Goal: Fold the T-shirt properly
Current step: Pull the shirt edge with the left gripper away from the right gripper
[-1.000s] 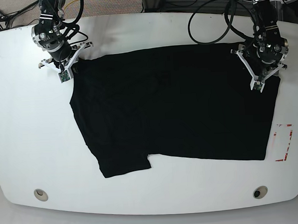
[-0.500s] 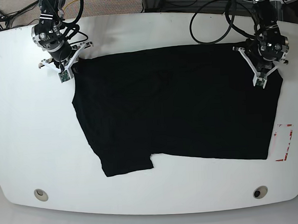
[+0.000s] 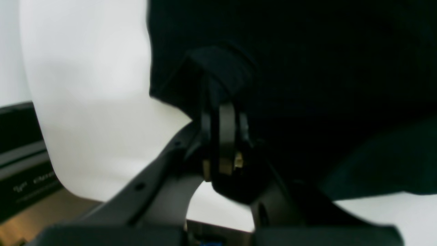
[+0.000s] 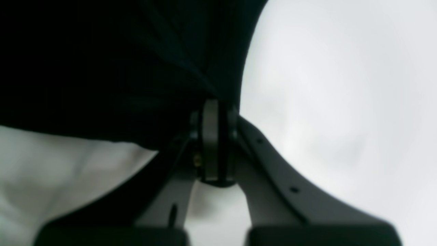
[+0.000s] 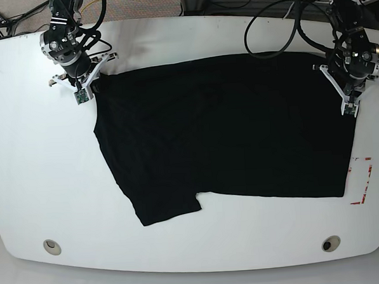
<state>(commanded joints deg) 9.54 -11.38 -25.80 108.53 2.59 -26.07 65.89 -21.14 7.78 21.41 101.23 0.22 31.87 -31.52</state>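
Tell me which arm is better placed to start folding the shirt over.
Neither clearly: the left gripper and right gripper are each shut on a far corner of the T-shirt, so probably both together.

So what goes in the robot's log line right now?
stage: spreading | shirt: flat on table | left gripper: shut on shirt | right gripper: shut on shirt

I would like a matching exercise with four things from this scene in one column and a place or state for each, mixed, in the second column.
Things:
1. T-shirt
2. left hand
3. right hand
4. red tape marks

Places or states:
A. on the table near the shirt's lower corner, base view's right
B. spread flat, black
C. shut on the shirt, base view's left
D. shut on the shirt, base view's right

Pairs: 1-B, 2-D, 3-C, 4-A
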